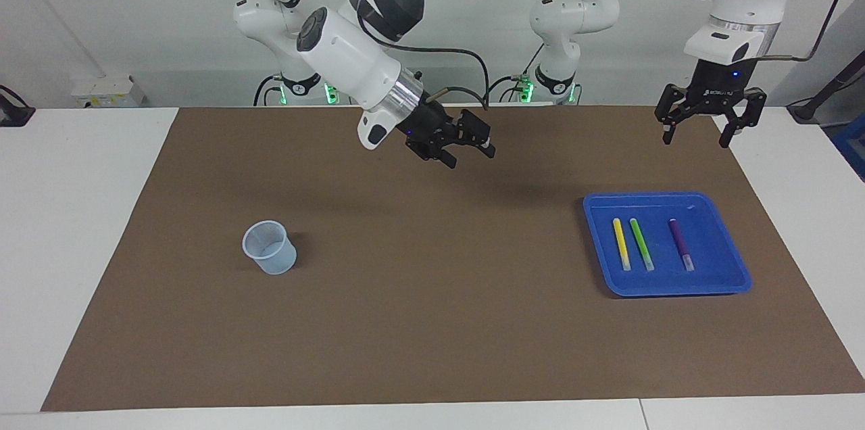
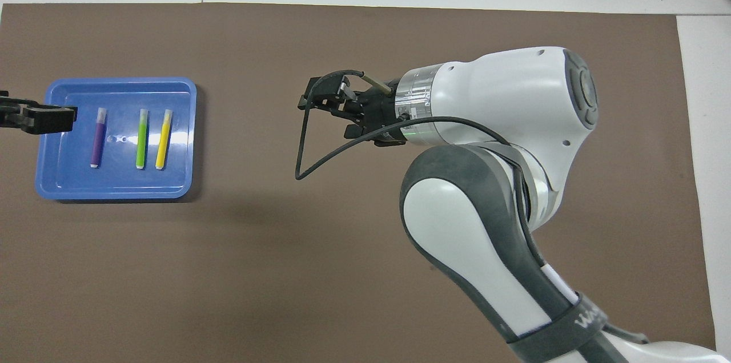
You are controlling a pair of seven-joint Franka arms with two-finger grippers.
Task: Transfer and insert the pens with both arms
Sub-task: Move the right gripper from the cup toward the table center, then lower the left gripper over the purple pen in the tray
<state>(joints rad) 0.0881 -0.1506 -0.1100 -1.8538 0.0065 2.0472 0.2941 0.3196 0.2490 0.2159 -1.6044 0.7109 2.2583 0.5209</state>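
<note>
So: nothing picked yet. All three pens lie in the blue tray [image 1: 736,279] at the left arm's end of the mat, side by side, pale tips pointing away from the robots: yellow pen [image 1: 621,243], green pen [image 1: 641,244] just beside it, purple pen [image 1: 680,245] set apart.

Left gripper [image 1: 699,131] hangs in the air over the mat at approx 12 o'clock of the tray in the facing view, jaws spread wide, empty. Right gripper [image 1: 466,151] is up over mid-mat, at approx 2 o'clock from the cup, jaws open too, empty.

Step in hand, as I read it: left arm goes for a pen. To do it well: pick purple first, since it has free room both sides; turn fingers across the pen's length, drop straight down, grip mid-barrel so enough sticks out for the handover to the right gripper.

Containers: tray holds the 3 pens only. Pale cup [image 1: 269,248] stands upright toward the right arm's end, looks empty.
</note>
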